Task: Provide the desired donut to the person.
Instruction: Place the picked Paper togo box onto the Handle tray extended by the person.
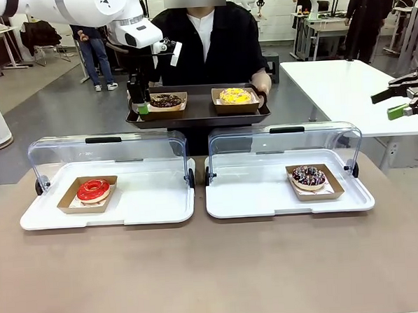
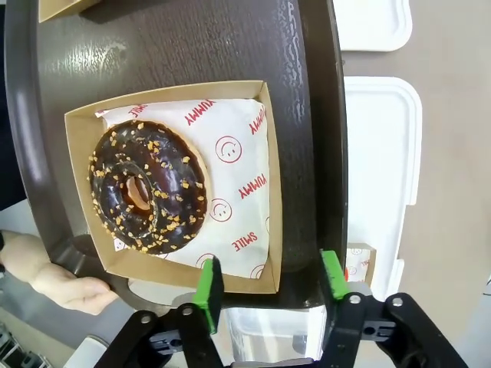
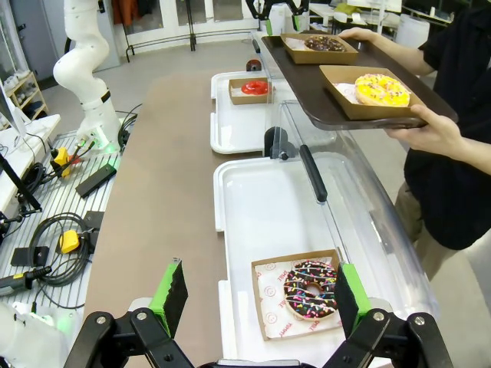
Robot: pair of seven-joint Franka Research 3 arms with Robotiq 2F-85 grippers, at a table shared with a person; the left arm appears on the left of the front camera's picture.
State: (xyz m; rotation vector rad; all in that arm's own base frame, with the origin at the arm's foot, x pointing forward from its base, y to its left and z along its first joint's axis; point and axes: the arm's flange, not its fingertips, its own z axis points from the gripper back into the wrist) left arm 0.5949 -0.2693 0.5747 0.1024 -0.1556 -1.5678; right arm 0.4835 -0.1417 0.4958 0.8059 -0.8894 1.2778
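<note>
The chocolate nut donut (image 2: 147, 194) is sitting delivered on the person's tray (image 1: 198, 116); left gripper (image 2: 269, 285) jaws are standing released beside its box, right gripper (image 3: 258, 297) jaws spread, idling.

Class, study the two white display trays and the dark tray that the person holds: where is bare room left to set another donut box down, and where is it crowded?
Left white tray: bare right of the red donut box. Right white tray: bare left of the sprinkle donut box. The dark tray is crowded: the chocolate donut box and yellow donut box leave a narrow gap, and the left hand is there.
</note>
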